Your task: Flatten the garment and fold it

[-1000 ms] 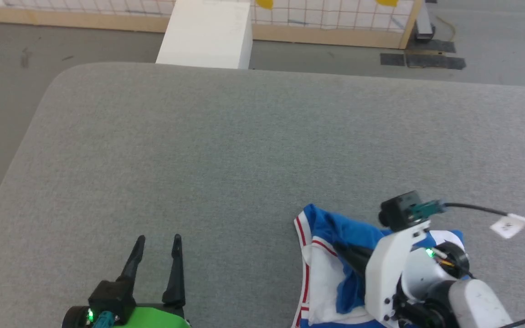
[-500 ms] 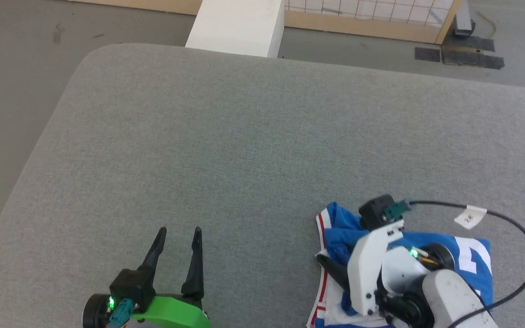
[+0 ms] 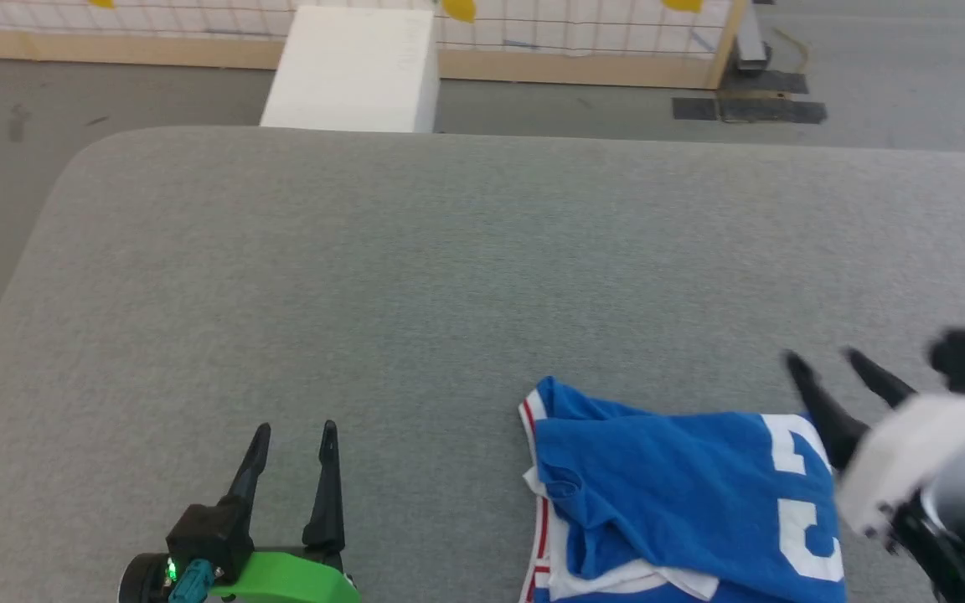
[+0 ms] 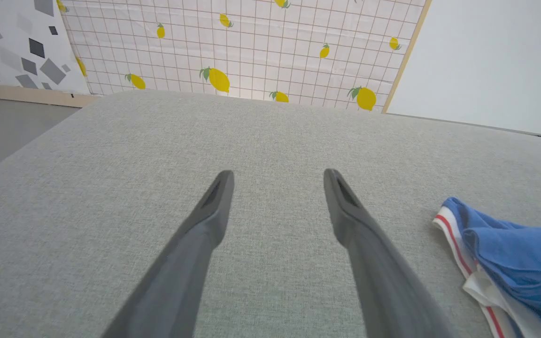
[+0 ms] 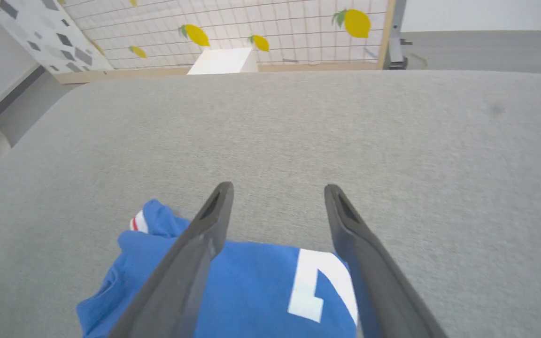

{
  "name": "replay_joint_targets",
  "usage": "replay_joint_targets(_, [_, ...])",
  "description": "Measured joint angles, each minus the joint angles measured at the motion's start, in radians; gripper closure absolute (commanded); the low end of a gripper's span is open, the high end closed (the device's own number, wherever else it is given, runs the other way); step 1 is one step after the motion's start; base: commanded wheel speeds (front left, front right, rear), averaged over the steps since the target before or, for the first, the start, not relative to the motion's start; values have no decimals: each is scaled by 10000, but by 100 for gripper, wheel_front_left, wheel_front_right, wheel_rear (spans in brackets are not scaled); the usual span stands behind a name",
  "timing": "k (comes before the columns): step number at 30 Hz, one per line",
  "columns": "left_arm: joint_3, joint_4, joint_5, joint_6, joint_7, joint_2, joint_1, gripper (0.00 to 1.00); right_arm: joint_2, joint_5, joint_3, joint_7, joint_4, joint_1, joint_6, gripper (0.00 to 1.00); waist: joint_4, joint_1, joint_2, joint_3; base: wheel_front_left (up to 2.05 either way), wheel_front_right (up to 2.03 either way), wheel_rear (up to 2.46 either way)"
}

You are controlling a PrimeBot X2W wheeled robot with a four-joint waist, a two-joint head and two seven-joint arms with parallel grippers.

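Hovering with fingers spread and pinching nothing, the right claw [image 3: 824, 358] hangs at the right edge of the garment [image 3: 667, 494], which lies bunched at the near right of the worktop [image 3: 449, 276]. The left claw [image 3: 294, 427], likewise spread and empty, sits well apart. Flattening would go best by pinching a single layer at a corner and drawing it outward. The jersey is soft blue with red-striped white trim, lying in rumpled folds on coarse grey weave.

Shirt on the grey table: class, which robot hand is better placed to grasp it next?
Right, most likely. The right hand hovers open at the shirt's numbered end, partly over the blue cloth. The left hand, also open, sits apart over bare table.
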Motion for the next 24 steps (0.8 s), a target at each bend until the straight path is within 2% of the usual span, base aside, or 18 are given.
replay_joint_targets(2, [35,-56,-10,23,0,8,27,0,167,-63,-639,-48,-71,594,-2,0,-163,0,0,-1,0,0,0])
replay_joint_targets(6, [35,-113,-36,36,0,8,45,0,414,-211,-1248,13,-13,1612,0,0,-370,0,0,61,0,0,0])
replay_joint_targets(13, [21,-180,-56,44,6,75,46,0,623,-2,-1187,128,639,1846,0,0,-447,0,0,281,0,0,0])
replay_joint_targets(24, [-94,-447,-52,79,230,257,3,0,617,-232,-1131,324,2176,1339,0,0,-16,0,0,678,0,0,0])
